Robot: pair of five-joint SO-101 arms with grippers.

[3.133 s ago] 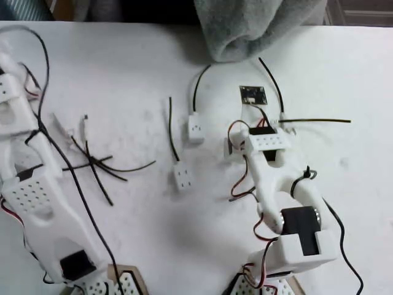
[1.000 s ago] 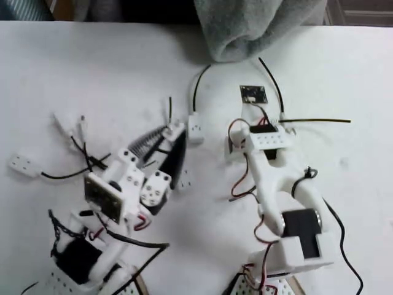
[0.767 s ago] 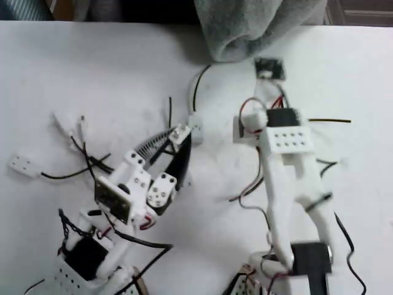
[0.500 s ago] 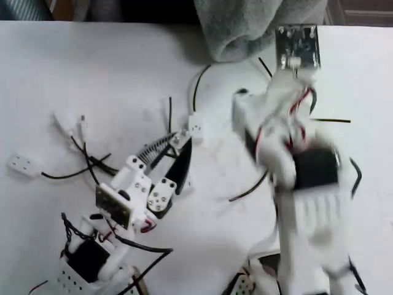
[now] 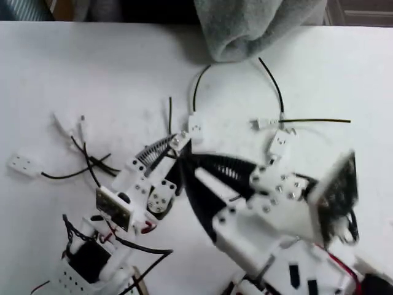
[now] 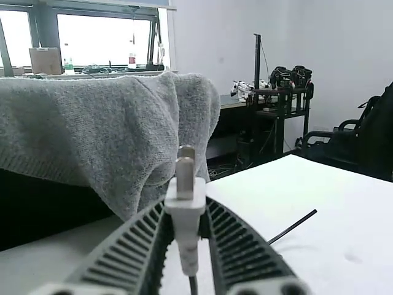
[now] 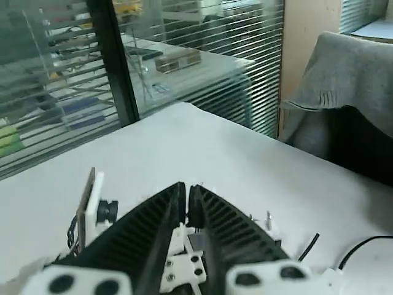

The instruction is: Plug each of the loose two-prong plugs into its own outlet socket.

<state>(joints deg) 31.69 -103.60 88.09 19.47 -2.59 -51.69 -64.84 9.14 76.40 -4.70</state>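
While the left gripper (image 6: pixel 185 206) pinches a plug (image 6: pixel 185 224), prongs past its tips, the right gripper (image 7: pixel 186 200) hangs pressed together just beside it over the worktop (image 5: pixel 92 67).

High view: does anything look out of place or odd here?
The right tool, shut and empty, points at the left tool, which grips a white two-prong plug; their tips nearly touch, which looks crowded.

Black ribbed fingers (image 6: pixel 132 246) on the left gripper (image 6: pixel 186 215), and the plug (image 6: pixel 184 200) between them is white with dull grey metal prongs. The right gripper (image 7: pixel 186 206) shows the same black ribbing on a white body. The bench (image 5: pixel 92 61) is plain white, with a grey knitted cloth (image 5: pixel 245 27) at its far edge and thin black cords (image 5: pixel 273 83) on white sockets (image 5: pixel 195 128).
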